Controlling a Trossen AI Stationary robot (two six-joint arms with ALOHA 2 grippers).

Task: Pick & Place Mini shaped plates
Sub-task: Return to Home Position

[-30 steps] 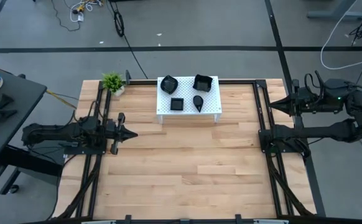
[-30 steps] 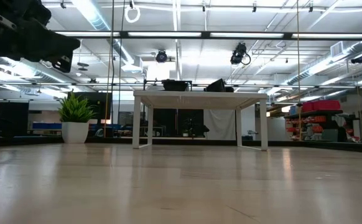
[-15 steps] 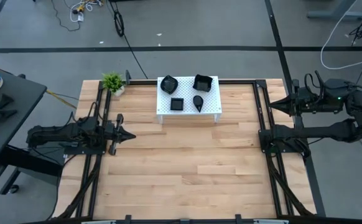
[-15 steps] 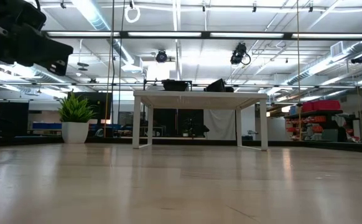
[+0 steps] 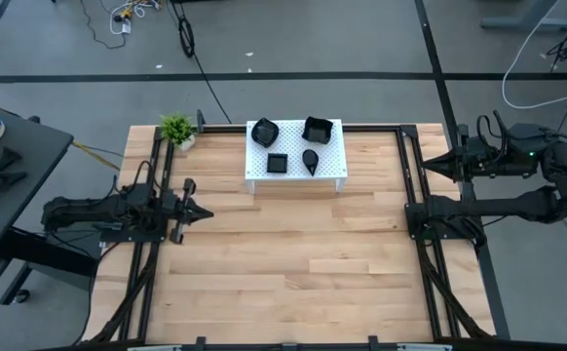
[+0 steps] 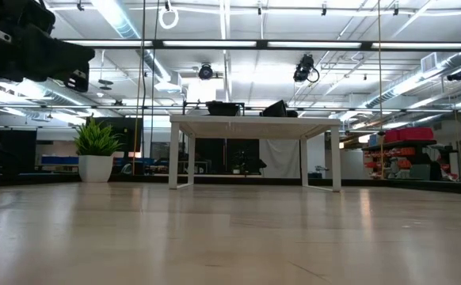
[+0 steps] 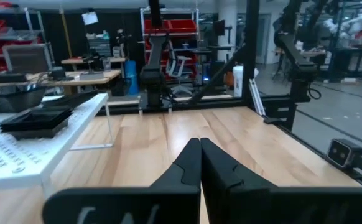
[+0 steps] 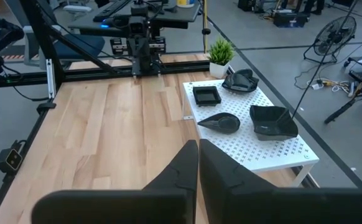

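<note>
Overhead, the mini shaped plates [image 5: 319, 128] occupy four spots on the white stand [image 5: 334, 168] at the surface's [image 5: 303, 263] far edge. The left pincer [image 5: 208, 211] hangs at the left side and the right pincer [image 5: 430, 164] at the right. Wrist views: both pincers clenched, fingers pressed together.

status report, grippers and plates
Left gripper shut, empty, over table's left edge. Right gripper shut, empty, parked right. Plates in four spots on white stand. Plant beside stand, clear of arms.
</note>
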